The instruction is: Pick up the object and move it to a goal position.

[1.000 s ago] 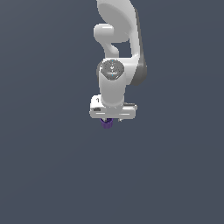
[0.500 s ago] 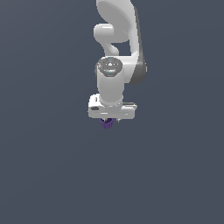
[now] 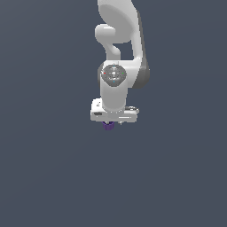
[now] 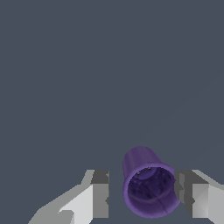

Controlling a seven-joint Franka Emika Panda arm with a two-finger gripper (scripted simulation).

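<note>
The purple cup (image 4: pixel 150 188) is seen between the two fingers of the white gripper (image 4: pixel 142 197) in the wrist view, its open mouth turned toward the camera and its dark inside shown. One finger pad (image 4: pixel 183 190) is pressed against the cup's rim, while a visible gap is left between the cup and the other finger pad (image 4: pixel 100 192), so the jaws are spread wider than the cup and no closed grip is shown. In the exterior view, only a small part of the cup (image 3: pixel 107 126) is seen, just below the gripper (image 3: pixel 111 123), which is pointed straight down from the white arm (image 3: pixel 119 53) against a plain grey-blue ground (image 3: pixel 44 177).
</note>
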